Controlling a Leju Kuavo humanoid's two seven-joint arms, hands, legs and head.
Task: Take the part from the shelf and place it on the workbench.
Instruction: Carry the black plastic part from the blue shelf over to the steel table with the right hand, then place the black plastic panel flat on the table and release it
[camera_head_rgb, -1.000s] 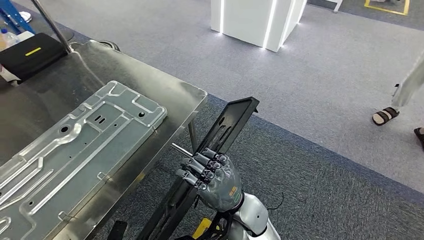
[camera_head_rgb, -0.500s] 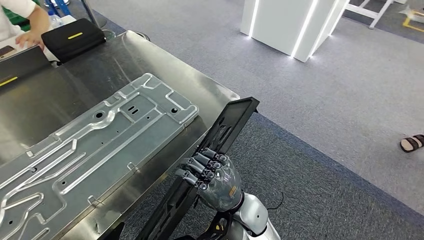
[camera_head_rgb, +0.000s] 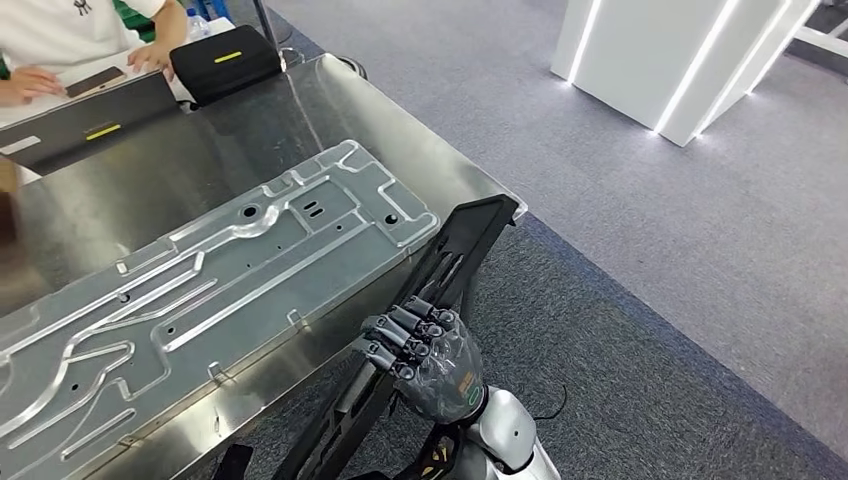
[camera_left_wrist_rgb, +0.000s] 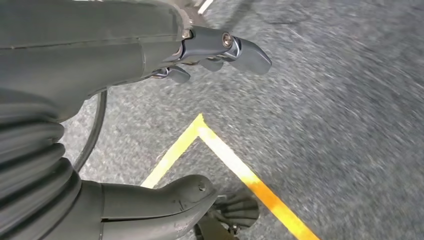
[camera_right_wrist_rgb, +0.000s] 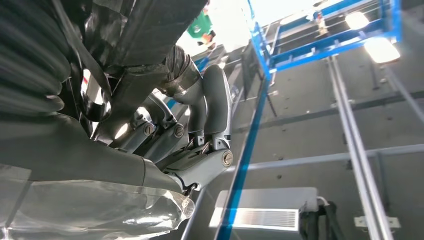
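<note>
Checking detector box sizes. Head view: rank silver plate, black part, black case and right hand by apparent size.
1. Silver plate, by far the largest.
2. Black part, long and narrow, held by the right hand.
3. Right hand and black case: they look similar, and the hand is nearer the camera, so unranked.

This looks like an industrial workshop or factory demonstration hall. A stainless-steel workbench (camera_head_rgb: 420, 150) carries a large stamped metal panel (camera_head_rgb: 220, 270). Grey carpet floor (camera_head_rgb: 650, 250) bears yellow marking tape (camera_left_wrist_rgb: 235, 165). A white lit pillar (camera_head_rgb: 680, 60) stands far right, and blue steel racking (camera_right_wrist_rgb: 320, 35) rises under overhead lamps.
</note>
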